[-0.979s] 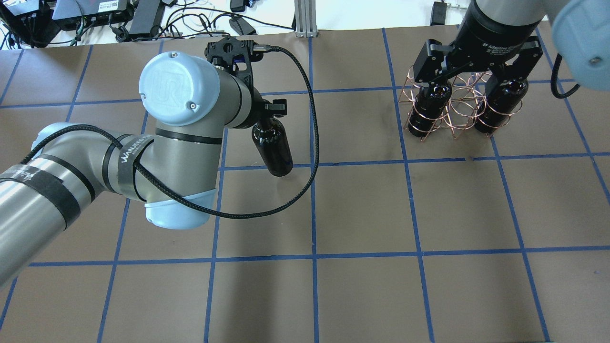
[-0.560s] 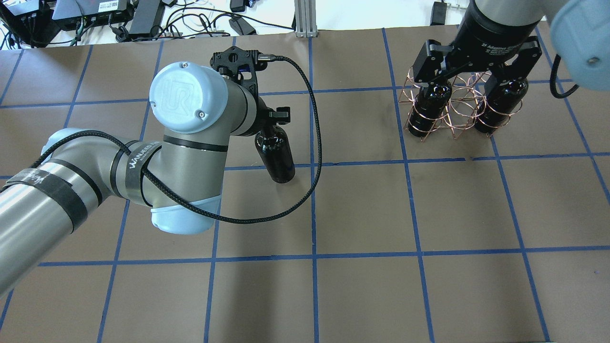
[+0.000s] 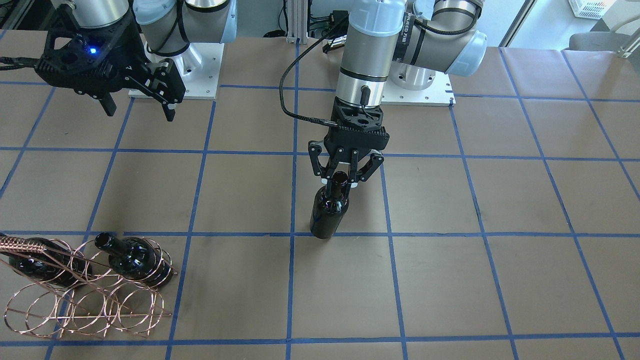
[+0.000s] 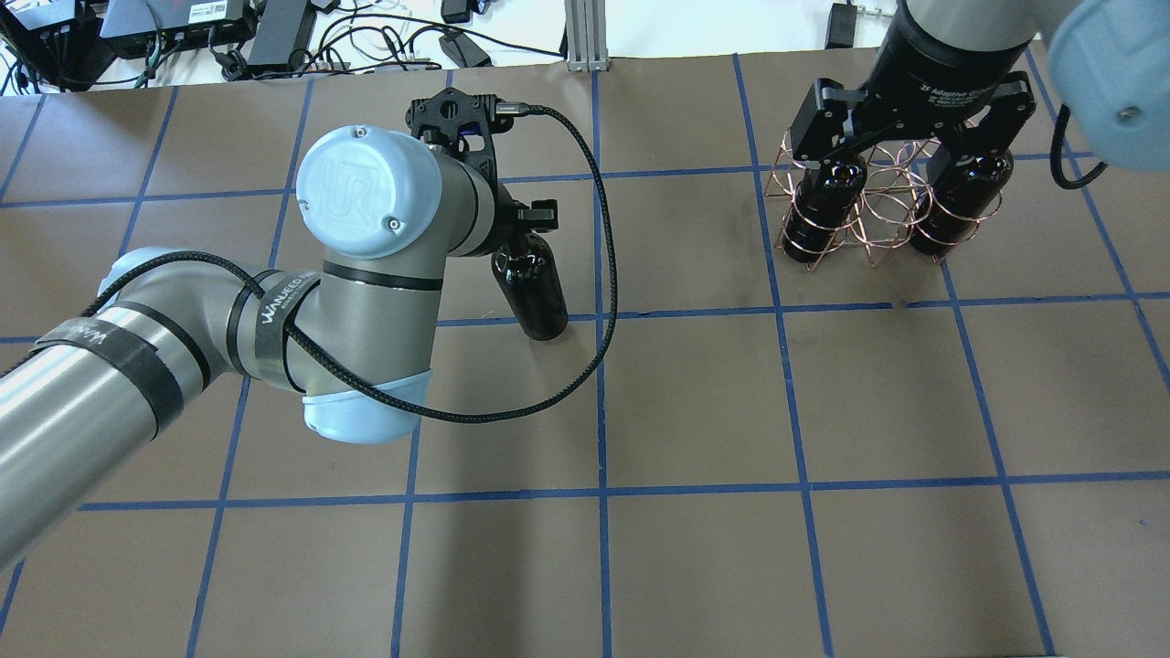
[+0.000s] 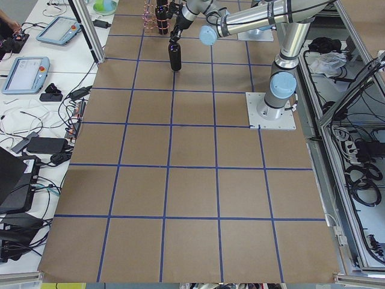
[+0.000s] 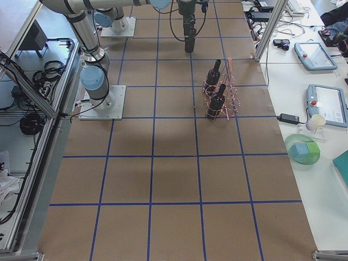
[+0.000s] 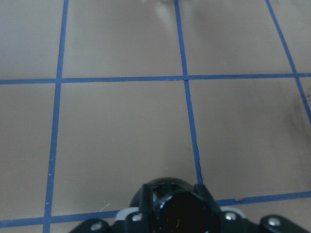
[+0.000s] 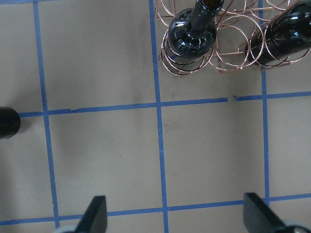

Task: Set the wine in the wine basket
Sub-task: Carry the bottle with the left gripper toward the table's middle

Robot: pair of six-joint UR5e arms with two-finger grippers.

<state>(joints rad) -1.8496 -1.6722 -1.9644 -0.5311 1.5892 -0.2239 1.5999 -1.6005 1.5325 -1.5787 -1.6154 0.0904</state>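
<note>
- Left gripper clamps the bottle by its neck, keeping it upright for carrying.
- Right gripper hangs spread and empty, high near the basket and its racked bottles.

Brown tabletop with a blue tape grid, copper wine basket sitting on it, both arms' white base plates too.

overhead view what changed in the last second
The left gripper, shut on the neck of the wine, lowered it a little. The right gripper stayed open and raised; the basket's two bottles did not move.
</note>
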